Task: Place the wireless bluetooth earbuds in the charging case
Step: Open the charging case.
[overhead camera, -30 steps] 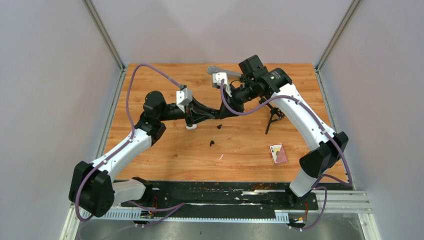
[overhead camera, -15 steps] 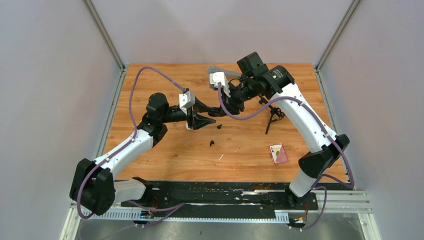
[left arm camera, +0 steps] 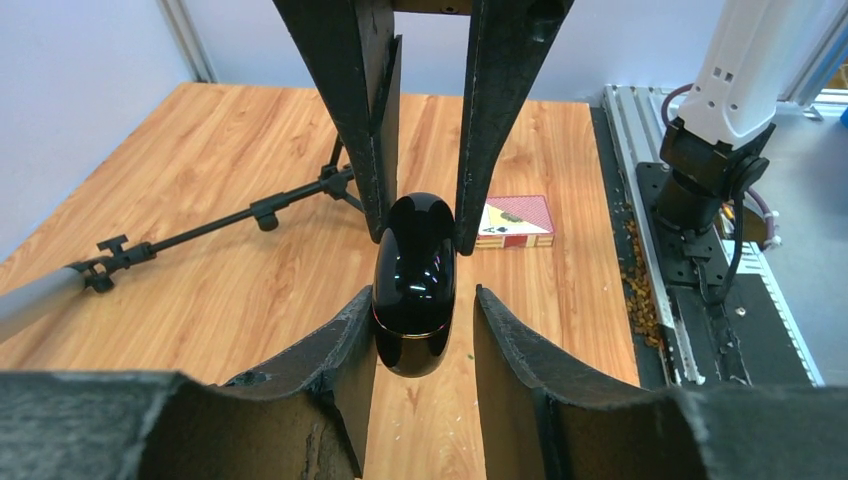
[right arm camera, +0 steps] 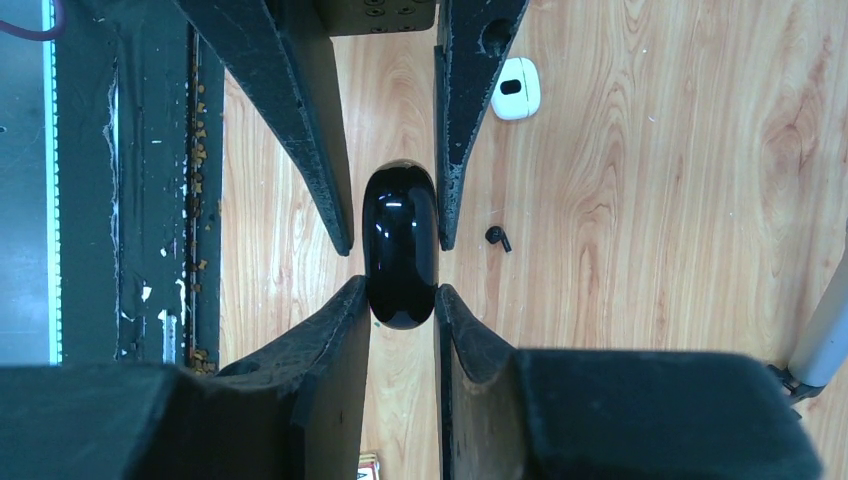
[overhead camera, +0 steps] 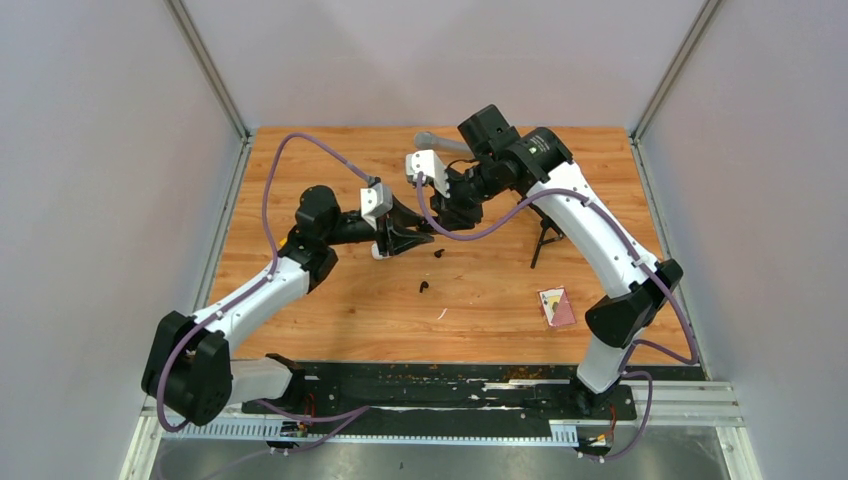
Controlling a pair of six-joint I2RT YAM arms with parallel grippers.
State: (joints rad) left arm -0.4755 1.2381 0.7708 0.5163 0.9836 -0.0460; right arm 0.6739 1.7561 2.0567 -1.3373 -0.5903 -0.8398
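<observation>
The wireless bluetooth earbuds (overhead camera: 438, 253) that show are two black ones, both loose on the wooden worktop (overhead camera: 500, 335). In the top view one lies just below the spot where the two arms meet, a little below the middle of the frame. The other earbud (overhead camera: 424, 287) lies a short way further down and slightly left. The right wrist view shows one black earbud (right arm camera: 497, 238) on the wood just right of the fingers, touching nothing.

A glossy black charging case (left arm camera: 415, 270) is held in the air between the two arms, its lid shut. The right pincer (right arm camera: 400, 288) is clenched on it, with both fingers pressed against its sides. The left pincer (left arm camera: 422, 298) straddles the other end of the same case and is released rather than clamped. One finger lies against the case, and a strip of wood shows between the case and the other finger.

A white charging case (right arm camera: 516, 88) with a dark slot on top lies on the worktop at the upper right of the right wrist view, well apart from the earbud there.

A red box of playing cards (overhead camera: 557, 305) lies at the lower right of the worktop in the top view. A small black tripod (overhead camera: 545, 235) lies right of centre, under the right arm. A thin white sliver (overhead camera: 441, 314) lies near the middle, below the earbuds.
</observation>
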